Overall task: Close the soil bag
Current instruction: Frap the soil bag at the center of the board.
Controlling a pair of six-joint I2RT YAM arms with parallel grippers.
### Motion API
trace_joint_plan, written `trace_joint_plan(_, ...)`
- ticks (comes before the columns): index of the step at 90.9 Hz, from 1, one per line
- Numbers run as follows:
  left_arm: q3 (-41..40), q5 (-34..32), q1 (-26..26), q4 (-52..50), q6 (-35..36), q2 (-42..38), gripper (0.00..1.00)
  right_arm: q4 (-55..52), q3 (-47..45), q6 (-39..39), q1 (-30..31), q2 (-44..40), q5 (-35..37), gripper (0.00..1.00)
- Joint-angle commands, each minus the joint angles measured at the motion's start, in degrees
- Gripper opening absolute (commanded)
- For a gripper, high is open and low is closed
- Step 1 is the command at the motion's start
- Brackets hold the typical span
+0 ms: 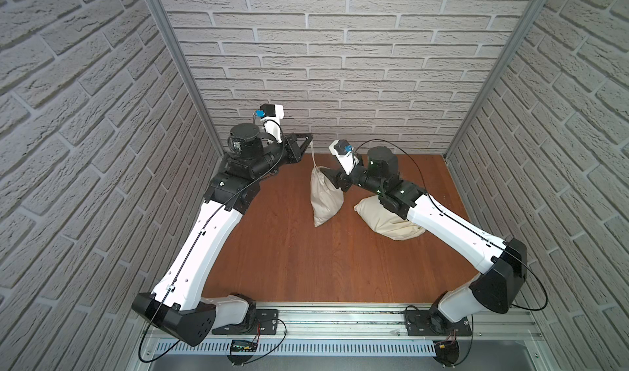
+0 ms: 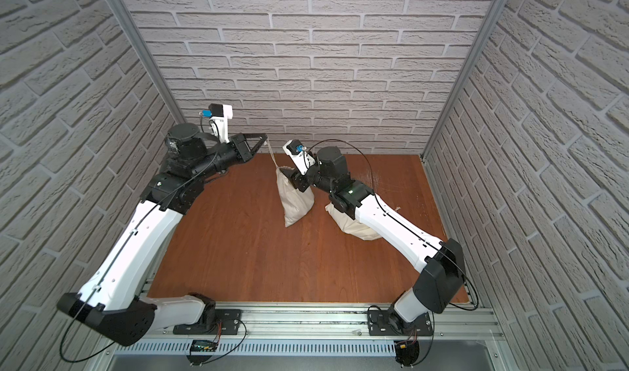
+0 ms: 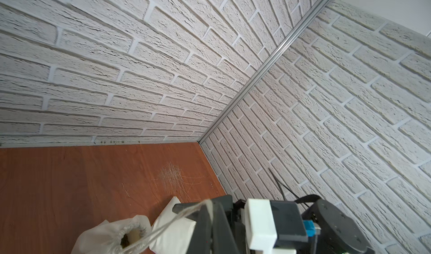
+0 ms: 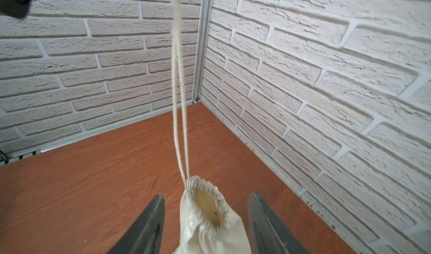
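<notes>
Nearest the camera head, a ribbed aluminium rail [image 1: 340, 318] runs along the front edge of the reddish-brown wooden worktop [image 1: 289, 250] and carries both arm bases, well in front of the small cream cloth soil bag [image 1: 325, 195] [image 2: 294, 199]. The soil bag stands tilted on the far middle of the worktop, its bottom corner toward the rail and its neck toward the back. Just to the right of the soil bag, a plump cream cloth sack [image 1: 384, 221] [image 2: 343, 223] lies flat under the right forearm, near the bag; whether they touch cannot be told. At the neck of the soil bag sits the right pincer [image 1: 322, 171] [image 4: 206, 194], spread wide: in the right wrist view its two dark grey fingers [image 4: 149, 224] flank the bag with a strip of worktop showing on each side, so they appear clear of the cloth. The bag's mouth [image 4: 207, 203] is puckered into gathers yet has a pale oval opening. From that mouth a thin off-white drawstring cord [image 1: 312, 156] [image 2: 272, 156] [image 4: 178, 78] rises as a taut doubled strand, up and a little to the left of the soil bag. Its upper end is pinched in the left pincer [image 1: 310, 136] [image 2: 266, 136], whose black fingers are pressed together on it, above and behind the soil bag. Beyond the soil bag stands the white textured brick wall [image 1: 323, 63], met at each side by an aluminium corner post [image 1: 177, 52].
</notes>
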Motion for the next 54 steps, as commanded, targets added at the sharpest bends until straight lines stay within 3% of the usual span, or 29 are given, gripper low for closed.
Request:
trace_joint_plan(1, 1.40, -0.23, -0.63, 4.42, 2.11, -0.20, 0.00, 0.93, 1.88, 1.50, 0.68, 1.54, -2.30, 0.63)
trace_joint_plan(15, -0.10, -0.22, -0.63, 7.05, 1.78, 0.44, 0.00, -3.01, 7.84, 2.97, 0.74, 5.77, -3.84, 0.62)
trace_joint_plan(23, -1.07, 0.00, -0.64, 7.97, 1.69, 0.39, 0.00, -5.18, 10.56, 3.47, 0.74, 8.10, -1.25, 0.56)
trace_joint_plan(34, -1.78, 0.07, -0.64, 8.26, 1.88, -0.45, 0.00, -10.31, 15.27, 3.06, 0.52, 12.12, 1.78, 0.40)
trace_joint_plan(46, -1.09, -0.36, -0.24, 7.12, 2.71, -1.63, 0.00, -15.44, 18.33, 3.49, -0.76, 16.38, 6.04, 0.11)
trace_joint_plan(54, -0.02, -0.59, 1.07, 5.81, 3.22, -3.20, 0.00, -17.10, 16.36, 3.83, -2.95, 17.07, 10.11, 0.04)
